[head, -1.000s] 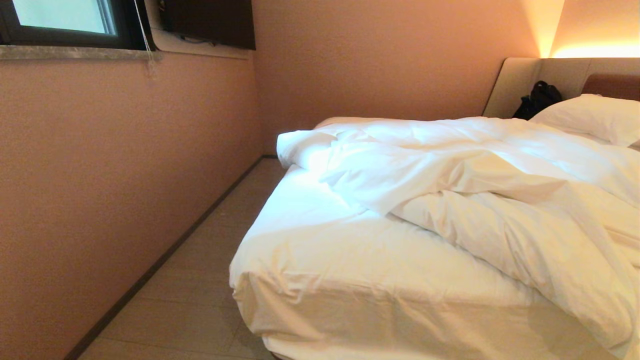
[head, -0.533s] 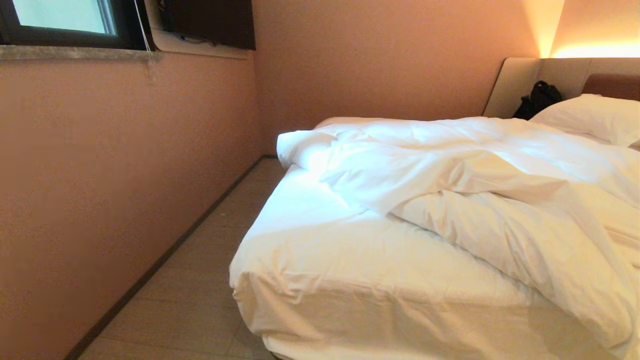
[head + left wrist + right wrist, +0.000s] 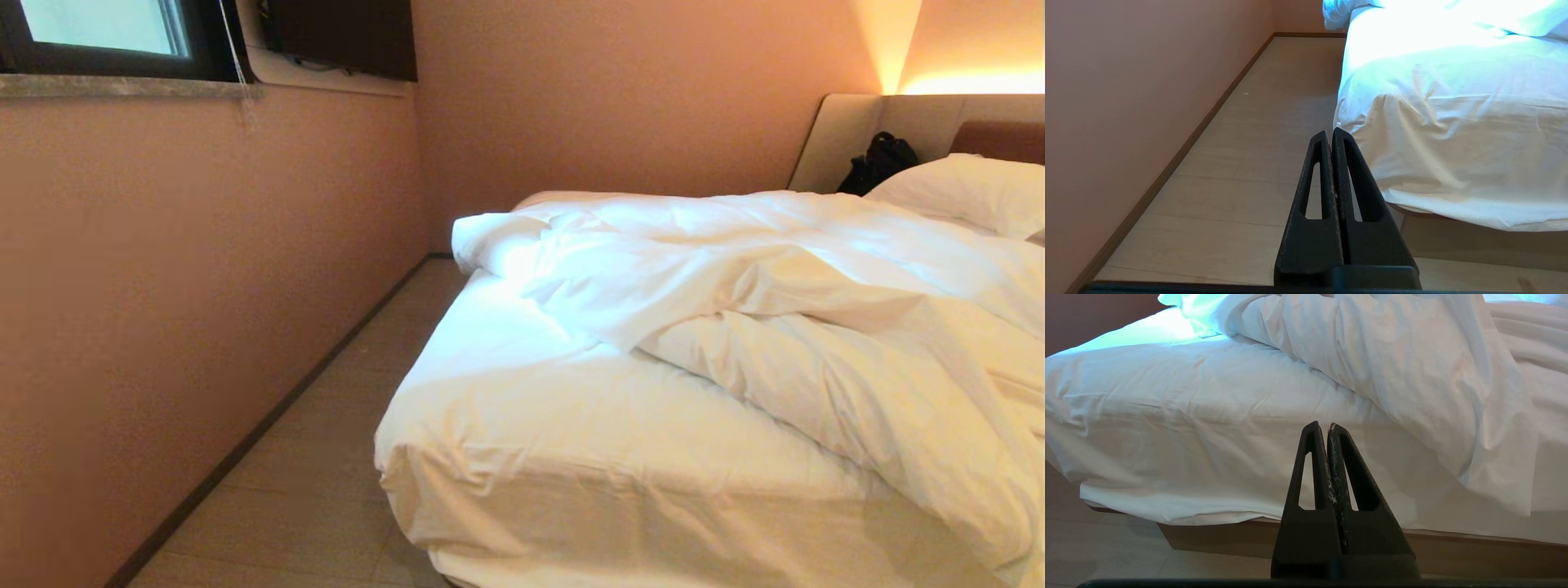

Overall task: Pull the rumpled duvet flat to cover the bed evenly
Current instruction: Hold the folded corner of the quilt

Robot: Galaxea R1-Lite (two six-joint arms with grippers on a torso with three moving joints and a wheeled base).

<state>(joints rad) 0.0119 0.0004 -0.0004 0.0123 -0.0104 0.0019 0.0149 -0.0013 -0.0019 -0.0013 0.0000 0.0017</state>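
Both pincers, left pincer [image 3: 1329, 134] and right pincer [image 3: 1323, 428], are clenched empty. The duvet [image 3: 775, 302] bunches toward three o'clock; grabbing the bed [image 3: 522, 425] sheet instead would probably untuck it.

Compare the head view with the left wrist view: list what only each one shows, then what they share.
Only the head view: the pillow, headboard, black bag, window and most of the rumpled duvet.
Only the left wrist view: the left gripper, shut, low above the floor beside the bed's corner.
Both: the bed, its bare sheet exposed, the floor and the pink wall.
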